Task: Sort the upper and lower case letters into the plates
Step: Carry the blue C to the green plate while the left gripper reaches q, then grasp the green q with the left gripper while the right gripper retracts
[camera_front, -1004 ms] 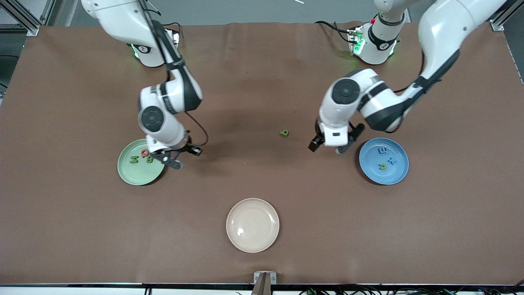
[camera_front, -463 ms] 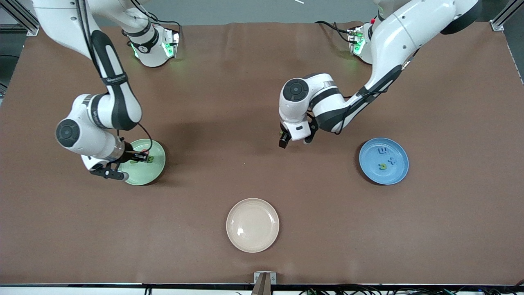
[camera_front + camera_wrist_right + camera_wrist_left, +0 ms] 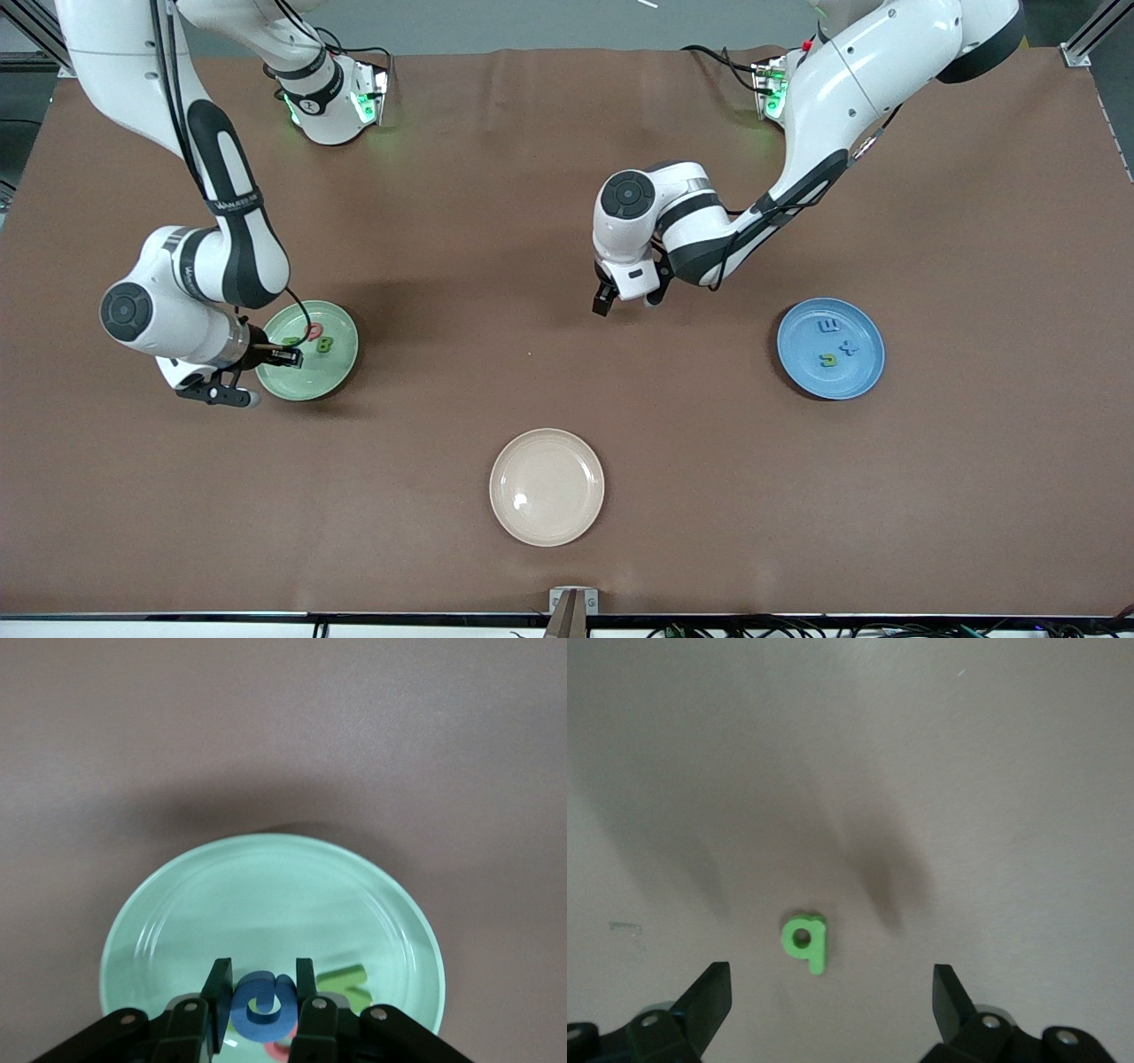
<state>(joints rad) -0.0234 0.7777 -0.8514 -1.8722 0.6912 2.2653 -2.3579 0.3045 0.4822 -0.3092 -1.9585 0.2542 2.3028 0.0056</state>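
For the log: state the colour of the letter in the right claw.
Blue letter, clearest in the right wrist view.

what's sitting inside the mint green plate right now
In the mint green plate lie a red letter and two green letters. The right gripper, holding a blue letter, covers part of it; anything underneath is hidden.
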